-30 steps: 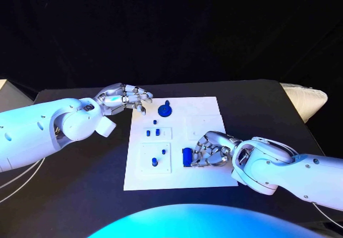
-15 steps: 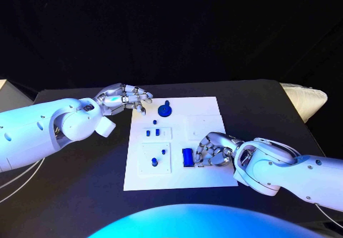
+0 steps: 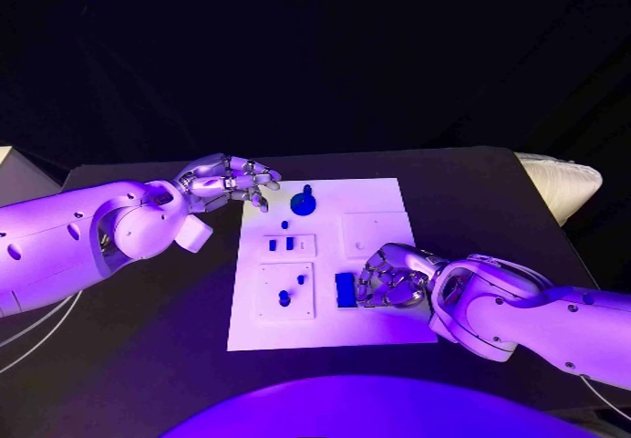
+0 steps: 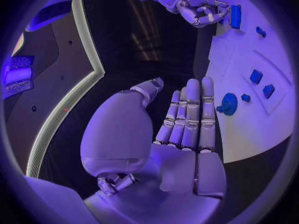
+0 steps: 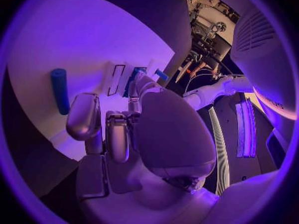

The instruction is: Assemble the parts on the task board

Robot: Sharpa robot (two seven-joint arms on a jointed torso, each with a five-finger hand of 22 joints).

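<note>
The white task board [image 3: 375,324] lies in the middle of the black table. A long blue bar [image 3: 345,288] lies flat on the board's near right part. My right hand [image 3: 390,278] sits just to the right of it with fingers curled in. In the right wrist view the bar [image 5: 60,90] lies a little apart from the fingertips [image 5: 82,115]. My left hand [image 3: 231,181] hovers at the board's far left corner, fingers straight and holding nothing [image 4: 187,119]. A round blue knob [image 3: 304,203] stands near it. Small blue parts sit in two inset plates [image 3: 280,244] [image 3: 284,296].
A pale cushion-like object [image 3: 565,187] lies off the table's right edge, and a light box [image 3: 11,169] stands at the far left. Bare black table [image 3: 158,310] spreads to the left of the board and in front of it.
My right hand's fingers have shifted slightly beside the blue bar. The bar, the other parts and the left hand stay where they were.
</note>
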